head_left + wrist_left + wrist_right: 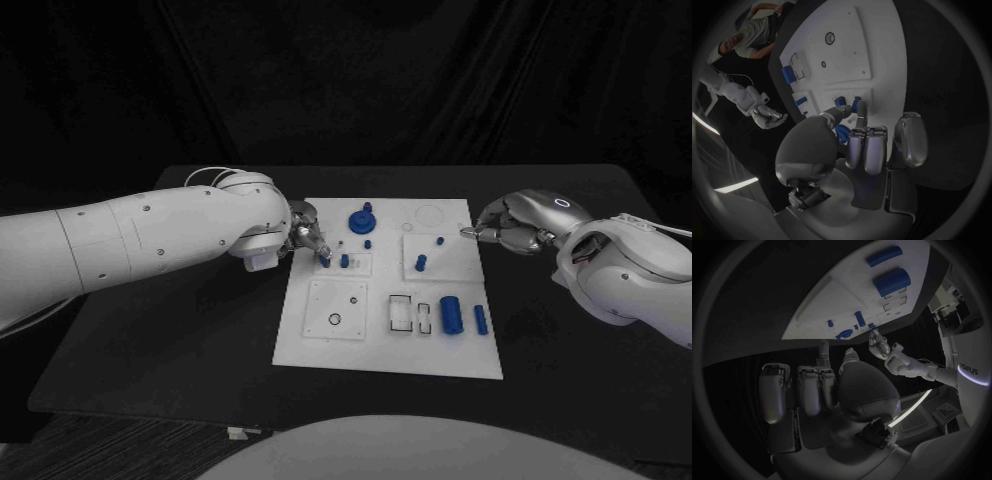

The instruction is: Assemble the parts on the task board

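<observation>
Nearest the camera, the near edge of the white task board (387, 362) lay on the black worktop (173, 340), the board's long sides running away from the robot.

At the board's left edge, toward its far end, was the left robot hand (306, 238). In the left wrist view the left robot hand (856, 137) had thumb and one finger reaching forward to a small blue peg (856, 104) standing in the board, the fingertips at or on the peg, while the other fingers lay curled back toward the palm (whether the peg was truly pinched could not be told). A second blue peg (840, 101) stood just beside it.

Moving right across the board in the head view, a square plate with a small ring (335, 310) lay in the near-left part. Beyond it, near the far end, stood a round blue part, a knobbed piece (362, 220), with a short blue peg (369, 243) just nearer. Right of centre stood another blue peg (421, 263). In the near-right part lay a thick blue cylinder (450, 314) and, beside it, a slimmer blue cylinder (480, 320), both lengthwise.

At the right edge, level with the far end, hung the right robot hand (505, 222), fingertips just over the board's rim. In the right wrist view the right robot hand (826, 382) had its fingers drawn together, holding nothing, apart from the blue parts.
</observation>
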